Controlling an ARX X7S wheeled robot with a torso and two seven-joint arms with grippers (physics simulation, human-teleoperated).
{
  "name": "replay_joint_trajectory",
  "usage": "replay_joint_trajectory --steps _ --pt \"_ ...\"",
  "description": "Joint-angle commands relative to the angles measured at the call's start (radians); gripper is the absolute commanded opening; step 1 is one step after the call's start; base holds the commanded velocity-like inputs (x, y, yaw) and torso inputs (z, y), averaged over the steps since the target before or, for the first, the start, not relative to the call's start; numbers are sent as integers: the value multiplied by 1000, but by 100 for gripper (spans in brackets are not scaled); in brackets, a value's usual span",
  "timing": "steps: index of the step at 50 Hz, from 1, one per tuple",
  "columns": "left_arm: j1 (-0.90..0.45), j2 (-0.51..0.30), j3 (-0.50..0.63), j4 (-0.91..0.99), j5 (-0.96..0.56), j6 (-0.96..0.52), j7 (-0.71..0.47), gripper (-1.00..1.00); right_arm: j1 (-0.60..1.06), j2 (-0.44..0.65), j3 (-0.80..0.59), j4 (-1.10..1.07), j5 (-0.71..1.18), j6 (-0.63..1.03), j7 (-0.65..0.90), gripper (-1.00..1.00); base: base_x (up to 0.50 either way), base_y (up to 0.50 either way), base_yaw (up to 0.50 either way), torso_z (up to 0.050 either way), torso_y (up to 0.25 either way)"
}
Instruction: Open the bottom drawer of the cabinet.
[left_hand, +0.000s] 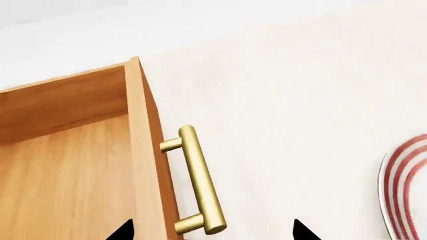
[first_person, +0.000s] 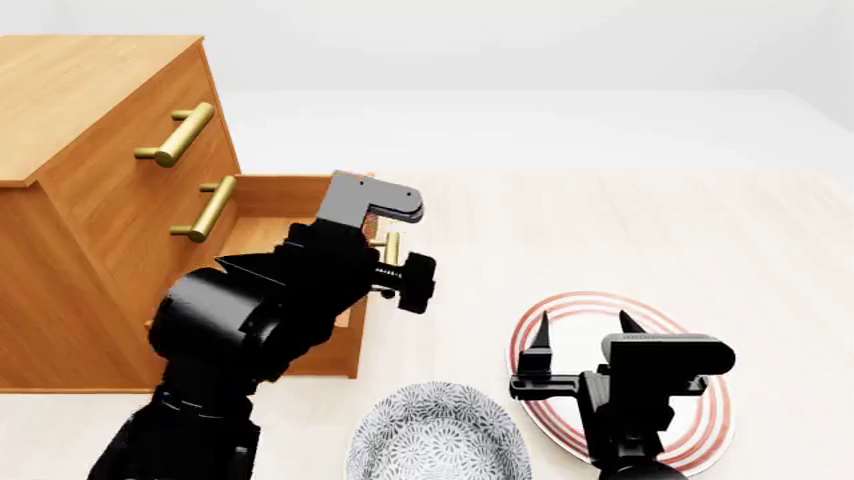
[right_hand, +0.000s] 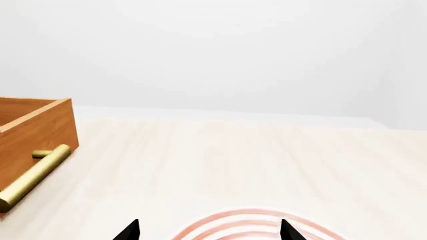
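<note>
The cabinet (first_person: 80, 210) stands at the left. Its bottom drawer (first_person: 274, 200) is pulled out, and its bare inside (left_hand: 67, 175) shows. The drawer's brass handle (left_hand: 199, 180) also shows in the head view (first_person: 391, 246) and the right wrist view (right_hand: 33, 175). My left gripper (left_hand: 212, 232) is open. Its two tips stand wide apart on either side of the handle's near end, without touching it. In the head view the left arm hides its fingers. My right gripper (first_person: 583, 330) is open and empty above the plate (first_person: 694, 420).
The red-striped plate also shows in the left wrist view (left_hand: 400, 190) and the right wrist view (right_hand: 247, 222). A grey patterned bowl (first_person: 434, 435) sits in front of the drawer. The two upper drawers are shut, with brass handles (first_person: 178, 134).
</note>
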Motion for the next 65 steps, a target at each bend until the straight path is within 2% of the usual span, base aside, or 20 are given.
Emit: replay_joint_trajectory --steps 1,4,5,7,12,14,20,25,26,42,50,56,61,65 --pt "157 -30 -198 650 -176 -95 -206 100 4 9 -5 -49 -1 22 16 100 0 0 0 0 0" --pt "268 -62 -245 898 -225 -122 -238 100 25 30 -3 -140 -3 74 33 100 0 0 0 0 0" --pt "301 -87 -218 937 -197 -88 -255 100 33 36 2 -174 3 94 38 100 0 0 0 0 0" --pt "374 -95 -241 995 -210 -48 -246 100 52 48 8 -245 20 155 50 100 0 0 0 0 0" --pt "549 -166 -146 1067 -37 251 -255 100 92 84 -16 -388 -25 195 74 100 0 0 0 0 0" --pt "611 -176 -141 1085 11 368 -250 100 123 98 -26 -451 -41 226 84 100 0 0 0 0 0" --pt "674 -205 -124 1089 70 524 -223 100 144 124 -62 -535 -115 202 110 100 0 0 0 0 0" --pt "673 -210 -111 1069 90 555 -221 100 162 132 -66 -576 -118 219 110 100 0 0 0 0 0" --pt "670 -214 -90 1057 135 563 -242 100 171 132 -68 -587 -117 234 110 100 0 0 0 0 0" --pt "630 -209 -117 1059 78 521 -246 100 198 129 -79 -595 -114 264 115 100 0 0 0 0 0" --pt "400 -174 -174 1120 -19 332 -289 100 346 124 -95 -610 -109 329 90 100 0 0 0 0 0" --pt "318 -167 -193 1163 -67 273 -326 100 395 129 -99 -617 -116 301 76 100 0 0 0 0 0" --pt "259 -249 -158 1168 -199 309 -455 100 474 124 -104 -674 -103 385 72 100 0 0 0 0 0" --pt "235 -313 -107 1167 -235 369 -532 100 522 128 -113 -718 -81 442 95 100 0 0 0 0 0"
